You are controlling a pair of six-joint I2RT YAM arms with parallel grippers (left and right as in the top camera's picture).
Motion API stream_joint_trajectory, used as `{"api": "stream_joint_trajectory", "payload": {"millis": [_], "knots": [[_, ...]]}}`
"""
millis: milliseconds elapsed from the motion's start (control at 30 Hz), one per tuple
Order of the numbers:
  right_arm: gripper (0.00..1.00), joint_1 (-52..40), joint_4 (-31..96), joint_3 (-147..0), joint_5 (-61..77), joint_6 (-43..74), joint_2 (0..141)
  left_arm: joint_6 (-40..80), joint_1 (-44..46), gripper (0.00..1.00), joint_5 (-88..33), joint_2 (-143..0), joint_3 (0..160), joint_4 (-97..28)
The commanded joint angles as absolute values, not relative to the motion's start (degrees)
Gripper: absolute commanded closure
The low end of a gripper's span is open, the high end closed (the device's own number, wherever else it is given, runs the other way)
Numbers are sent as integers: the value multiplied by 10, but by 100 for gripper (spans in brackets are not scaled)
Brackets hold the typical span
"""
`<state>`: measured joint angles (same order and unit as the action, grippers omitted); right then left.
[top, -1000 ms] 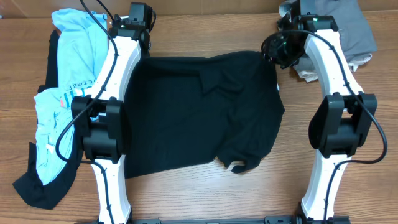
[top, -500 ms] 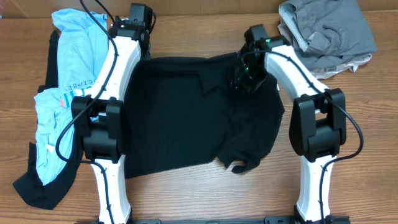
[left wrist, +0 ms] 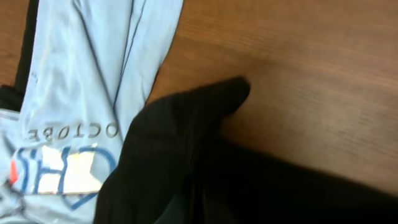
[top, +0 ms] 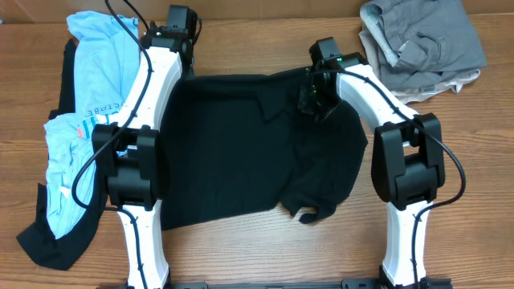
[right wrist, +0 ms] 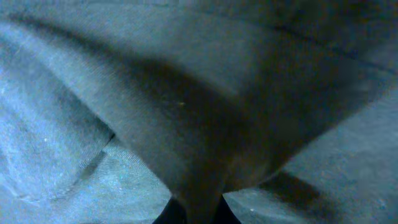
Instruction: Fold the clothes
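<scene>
A black shirt (top: pixel 241 152) lies spread flat across the middle of the table. My left gripper (top: pixel 187 64) sits at its back left corner. In the left wrist view the black shirt (left wrist: pixel 168 143) runs up from the jaws, which it hides, and ends in a pointed corner. My right gripper (top: pixel 309 100) is down on the shirt's back right part, near the collar. In the right wrist view a ridge of the black shirt (right wrist: pixel 186 124) is pinched between the dark fingers of the right gripper (right wrist: pixel 199 214), which is shut.
A light blue printed shirt (top: pixel 96 72) is heaped at the left, also seen as the light blue shirt (left wrist: pixel 81 74), with a black garment (top: pixel 52 241) under it. Grey clothes (top: pixel 426 40) are piled at the back right corner.
My right arm swung leftward and down onto the black shirt's back right part, and its jaws closed on a fold. The left arm has not moved.
</scene>
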<state>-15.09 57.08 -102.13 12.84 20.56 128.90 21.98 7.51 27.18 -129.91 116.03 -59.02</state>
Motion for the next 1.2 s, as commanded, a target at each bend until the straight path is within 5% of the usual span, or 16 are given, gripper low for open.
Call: {"api": "stream_joint_trajectory", "payload": {"millis": [0,367,1167], "knots": [[96,-140,575,-1021,120,210,1208,203,75,96,271,-1293,1198,-618],[96,-124,639,-1021,88,201,1062,203,75,96,271,-1284,1361,-781],[96,-121,683,-1021,83,197,1021,201,76,96,271,-1282,1378,-844]]}}
